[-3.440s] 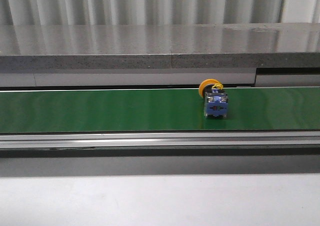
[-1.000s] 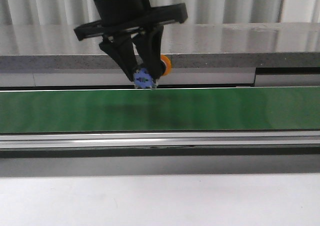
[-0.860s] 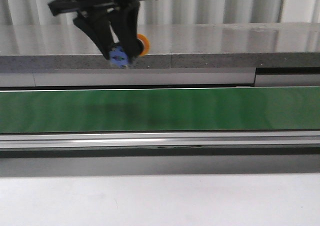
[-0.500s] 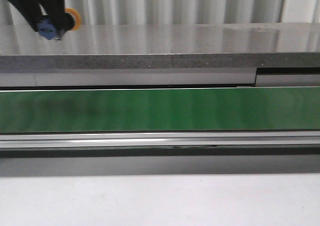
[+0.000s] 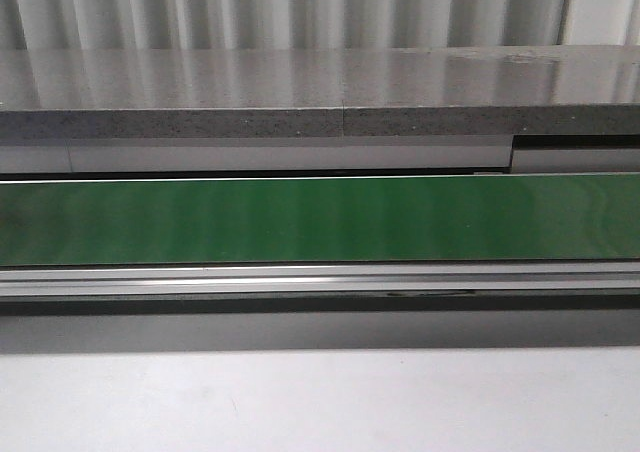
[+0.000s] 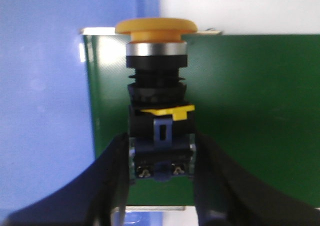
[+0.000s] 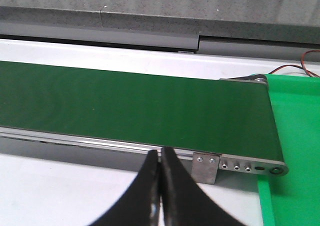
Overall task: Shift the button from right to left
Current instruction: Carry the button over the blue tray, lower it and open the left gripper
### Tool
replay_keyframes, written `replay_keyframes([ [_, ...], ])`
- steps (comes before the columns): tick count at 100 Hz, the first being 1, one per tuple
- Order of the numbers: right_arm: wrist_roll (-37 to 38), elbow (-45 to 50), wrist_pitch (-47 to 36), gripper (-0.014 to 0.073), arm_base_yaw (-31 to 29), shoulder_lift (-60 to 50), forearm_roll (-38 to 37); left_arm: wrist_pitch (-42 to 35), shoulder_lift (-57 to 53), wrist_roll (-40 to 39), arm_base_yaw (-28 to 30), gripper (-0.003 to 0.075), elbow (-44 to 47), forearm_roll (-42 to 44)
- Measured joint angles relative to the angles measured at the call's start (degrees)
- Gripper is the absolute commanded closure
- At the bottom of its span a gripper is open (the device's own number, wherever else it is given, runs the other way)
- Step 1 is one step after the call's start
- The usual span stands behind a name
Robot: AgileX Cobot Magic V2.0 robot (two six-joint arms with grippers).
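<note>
Left pincer (image 6: 161,178) clamps the button (image 6: 159,106) above the green belt (image 6: 250,116) end (body base hidden); right pincer (image 7: 160,186) together.

left hand (image 6: 161,178) fingers clamped on something; right hand (image 7: 160,186) fingers pressed together.

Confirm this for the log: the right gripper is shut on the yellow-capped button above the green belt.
Wrong arm. The left gripper is shut on the button above the green belt, as the left wrist view shows. The right gripper is shut on nothing.
</note>
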Motion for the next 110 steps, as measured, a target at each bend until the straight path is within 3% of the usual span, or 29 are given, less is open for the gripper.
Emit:
replay_keyframes([
  [39,0.00,0.00,0.00,0.0660,0.00,0.00,0.00,-2.00,0.23,9.96,14.12,0.0676,2.63,0.42],
  [93,0.00,0.00,0.00,0.0660,0.00,0.00,0.00,-7.62,12.74,11.05,15.12,0.0667,2.63,2.57],
  [102,0.00,0.00,0.00,0.0660,0.00,0.00,0.00,-8.05,13.88,11.05,15.12,0.0581,2.63,2.57],
  [110,0.00,0.00,0.00,0.0660,0.00,0.00,0.00,-8.49,14.15,11.05,15.12,0.0415,2.63,2.57],
])
